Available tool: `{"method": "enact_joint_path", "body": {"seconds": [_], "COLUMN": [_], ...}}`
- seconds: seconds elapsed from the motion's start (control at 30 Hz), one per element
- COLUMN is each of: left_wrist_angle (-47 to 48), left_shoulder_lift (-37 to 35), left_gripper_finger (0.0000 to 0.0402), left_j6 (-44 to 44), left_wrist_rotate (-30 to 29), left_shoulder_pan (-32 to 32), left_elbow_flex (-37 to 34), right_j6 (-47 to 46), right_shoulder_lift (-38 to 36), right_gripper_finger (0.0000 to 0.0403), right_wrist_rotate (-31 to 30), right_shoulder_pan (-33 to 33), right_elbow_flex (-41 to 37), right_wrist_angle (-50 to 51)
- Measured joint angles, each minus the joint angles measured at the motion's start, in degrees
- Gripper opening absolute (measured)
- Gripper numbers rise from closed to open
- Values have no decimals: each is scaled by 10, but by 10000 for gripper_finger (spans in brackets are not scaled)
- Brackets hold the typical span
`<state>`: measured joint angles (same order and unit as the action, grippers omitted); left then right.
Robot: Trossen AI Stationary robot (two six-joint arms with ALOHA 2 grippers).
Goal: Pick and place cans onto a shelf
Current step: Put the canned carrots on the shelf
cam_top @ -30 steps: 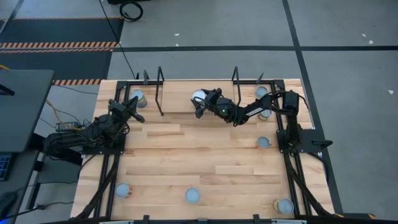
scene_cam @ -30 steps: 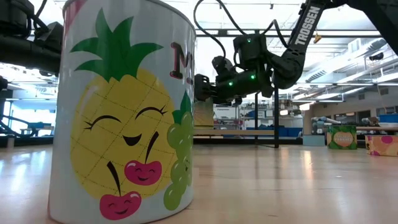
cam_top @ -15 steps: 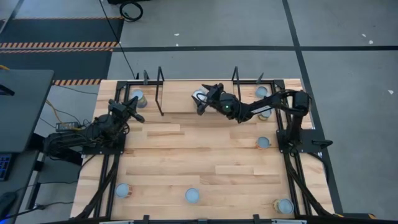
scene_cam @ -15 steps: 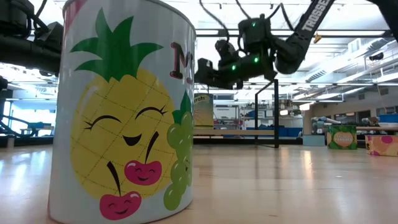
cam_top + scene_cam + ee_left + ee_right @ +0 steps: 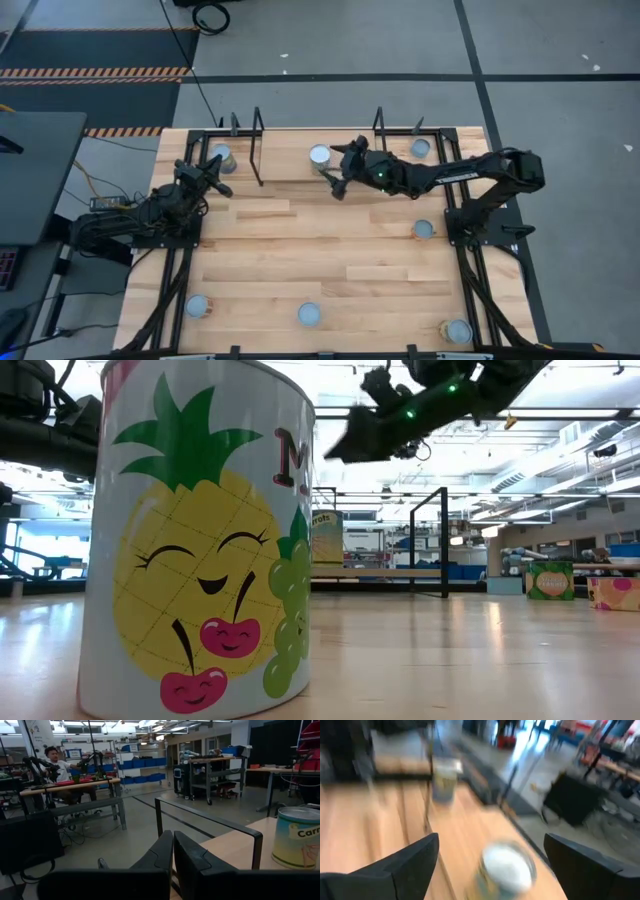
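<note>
From above, we see the right arm's dark gripper [image 5: 338,180] spread wide and empty just beside a small silvery-topped can [image 5: 319,155] standing upright, axis vertical, on the light-wood, black-framed shelf [image 5: 290,165] at the table's far edge. The left arm's gripper [image 5: 218,179] waits clenched near another can [image 5: 220,156] on the shelf's left. At table height, a large pineapple-printed can [image 5: 195,540] stands upright close by. In the right wrist view, we look down on the blurred can between the parted fingers [image 5: 407,857].
</note>
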<state>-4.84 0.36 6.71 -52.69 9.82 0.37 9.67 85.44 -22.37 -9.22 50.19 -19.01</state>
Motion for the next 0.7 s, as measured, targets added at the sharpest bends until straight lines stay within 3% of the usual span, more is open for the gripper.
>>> {"method": "enact_joint_path", "body": {"seconds": [0.13, 0.23, 0.43, 0.57, 0.7], "left_wrist_angle": [0, 0, -10, -13, -35], "left_shoulder_lift": [0, 0, 0, 0, 0], "left_gripper_finger": [23, 23, 23, 23, 23], "left_j6": [0, 0, -9, -85, -101], "left_wrist_rotate": [0, 0, 12, 36, 39], "left_shoulder_pan": [0, 0, 0, 0, 0], "left_elbow_flex": [0, 0, 0, 0, 0], "right_j6": [6, 6, 51, 98, 115], "right_shoulder_lift": [-1, 17, 71, 98, 121], "right_gripper_finger": [360, 355, 350, 349, 349], "right_wrist_rotate": [-19, -20, -26, -48, -48], "right_shoulder_pan": [-17, -35, -60, -70, -75], "right_elbow_flex": [0, 0, 0, 0, 5], "right_wrist_angle": [101, 110, 67, 1, -42]}}
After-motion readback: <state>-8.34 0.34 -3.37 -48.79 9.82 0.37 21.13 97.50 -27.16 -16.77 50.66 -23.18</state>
